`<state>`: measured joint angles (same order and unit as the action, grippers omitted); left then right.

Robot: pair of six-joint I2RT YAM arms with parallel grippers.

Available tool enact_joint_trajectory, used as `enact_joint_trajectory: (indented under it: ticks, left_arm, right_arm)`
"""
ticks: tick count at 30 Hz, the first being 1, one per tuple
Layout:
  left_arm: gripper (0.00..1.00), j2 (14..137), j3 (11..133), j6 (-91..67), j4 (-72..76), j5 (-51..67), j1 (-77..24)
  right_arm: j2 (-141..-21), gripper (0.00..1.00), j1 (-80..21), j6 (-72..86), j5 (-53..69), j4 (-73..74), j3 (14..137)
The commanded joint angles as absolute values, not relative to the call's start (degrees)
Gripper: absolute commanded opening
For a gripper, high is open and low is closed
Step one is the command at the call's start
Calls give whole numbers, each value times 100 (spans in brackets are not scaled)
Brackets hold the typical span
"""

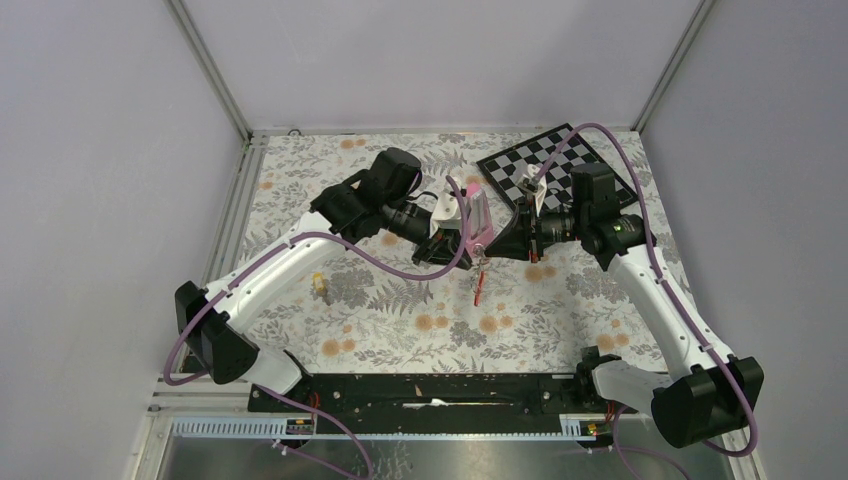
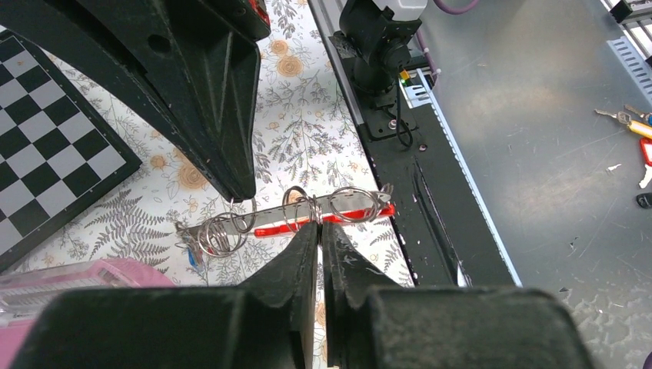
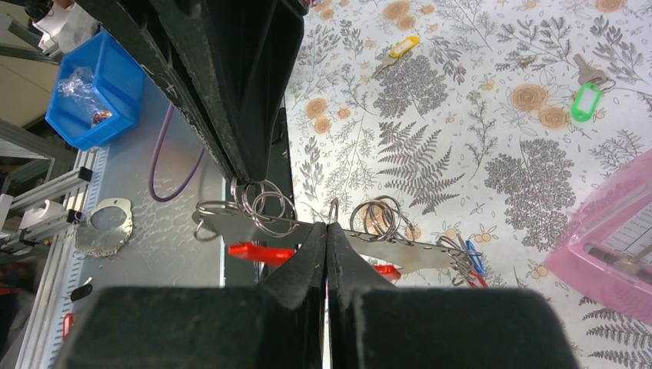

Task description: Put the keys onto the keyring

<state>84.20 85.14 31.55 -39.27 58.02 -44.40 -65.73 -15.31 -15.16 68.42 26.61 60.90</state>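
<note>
Keyring (image 3: 419, 254) held above surface (image 1: 400, 330), mid-table: we see right gripper (image 3: 328, 229) jaws pinching its grey bar, steadying it; left gripper (image 2: 319, 228) jaws nearly together on ringed edge, likely positioning for keys (image 3: 586, 98).

— Was there any writing to read anywhere?
— None that could be made out. The pink case (image 3: 615, 223), at four o'clock in the right wrist view, carried a pale panel with faint printed lines, too small to read.
— And the key tags?
— The green tag (image 3: 586, 101) and yellow tag (image 3: 403, 48) were too small to tell.
</note>
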Motion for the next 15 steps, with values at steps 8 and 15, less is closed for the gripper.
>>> enact_joint_trajectory:
  ticks: [8, 15]
  left_arm:
    - [0, 8389, 8817, 3217, -3736, 5599, -4464]
    - [0, 8326, 8765, 3285, -3778, 5394, -4463]
  right_arm:
    - [-6432, 0, -1494, -1885, 6754, 2765, 6029]
    - [-6334, 18, -1496, -2266, 6422, 3072, 6025]
